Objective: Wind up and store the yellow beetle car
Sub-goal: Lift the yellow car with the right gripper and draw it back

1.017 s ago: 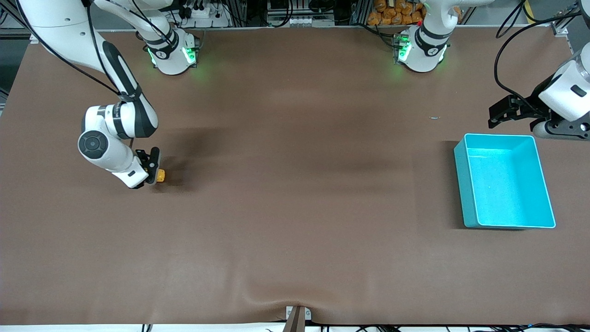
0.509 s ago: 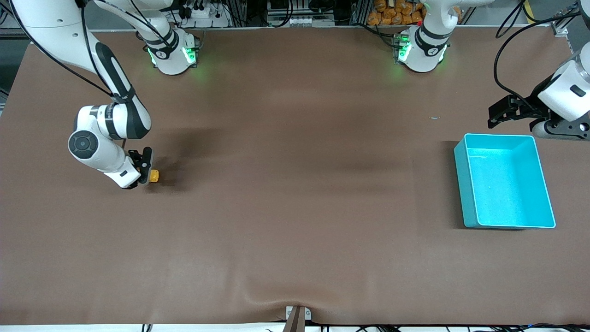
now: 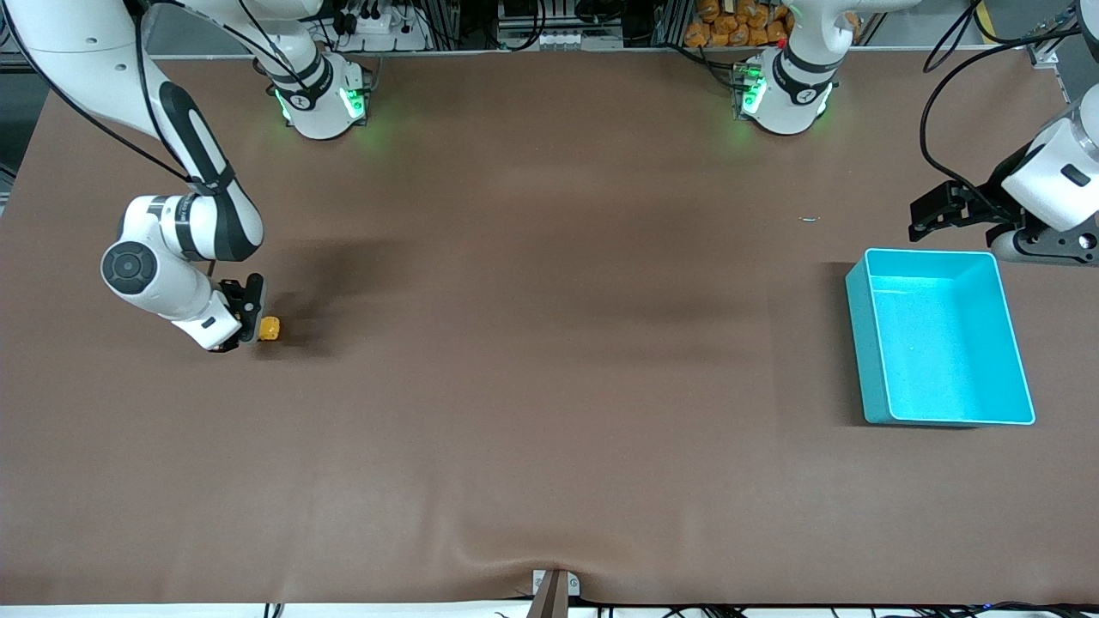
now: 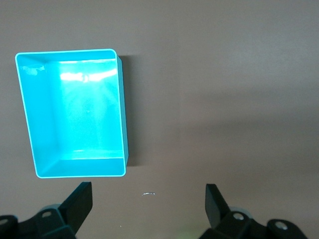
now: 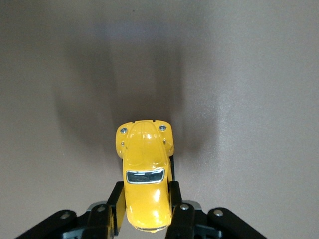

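The right gripper (image 3: 251,330), clamped on the yellow beetle car (image 3: 270,328), is sliding along the brown table (image 3: 549,360) toward the right arm's end, away from the turquoise bin (image 3: 861,343). The car moves with it, low at the table surface, and now sits closer to that table edge than it did a second ago. The right arm's elbow and wrist swing the same way, the forearm leaning further outward.
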{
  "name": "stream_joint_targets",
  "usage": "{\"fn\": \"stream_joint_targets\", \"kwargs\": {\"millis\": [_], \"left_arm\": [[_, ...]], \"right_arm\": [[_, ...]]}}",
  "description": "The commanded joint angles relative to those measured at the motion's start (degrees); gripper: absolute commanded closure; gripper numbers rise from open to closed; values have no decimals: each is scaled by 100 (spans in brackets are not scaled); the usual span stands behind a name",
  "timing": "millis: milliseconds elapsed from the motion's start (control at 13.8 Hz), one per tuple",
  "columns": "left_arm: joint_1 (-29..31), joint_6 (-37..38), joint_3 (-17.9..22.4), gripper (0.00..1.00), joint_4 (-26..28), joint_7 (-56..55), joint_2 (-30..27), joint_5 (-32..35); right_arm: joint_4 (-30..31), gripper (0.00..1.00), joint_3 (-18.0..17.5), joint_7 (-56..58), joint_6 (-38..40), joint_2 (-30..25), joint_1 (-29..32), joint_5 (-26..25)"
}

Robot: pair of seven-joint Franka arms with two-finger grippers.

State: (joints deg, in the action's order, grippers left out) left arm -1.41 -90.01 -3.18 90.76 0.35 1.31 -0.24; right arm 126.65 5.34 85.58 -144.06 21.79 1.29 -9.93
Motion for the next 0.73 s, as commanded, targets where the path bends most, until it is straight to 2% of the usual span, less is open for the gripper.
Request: {"fn": "stream_joint_targets", "kwargs": {"millis": [0,73,218,436,654], "left_arm": [[27,-25,-16,0,-59,105,18,68],[27,-16,-16,0,-59,105,18,68],[-8,-16,-16,0,-59,105,18,76],[1,-16,-16,0,-59,105,18,76],[10,-25,-16,0,-59,105,18,76]], "right_arm": [[-131,58,-33,46,-281,598,179,-115],[-166,55,-33,46,-245,598,196,-115],[-289,44,-42,46,-36,589,231,-97],[-762,24,-59,46,885,528,328,-36],[-1150,18,-68,55,1441,449,442,-27]]}}
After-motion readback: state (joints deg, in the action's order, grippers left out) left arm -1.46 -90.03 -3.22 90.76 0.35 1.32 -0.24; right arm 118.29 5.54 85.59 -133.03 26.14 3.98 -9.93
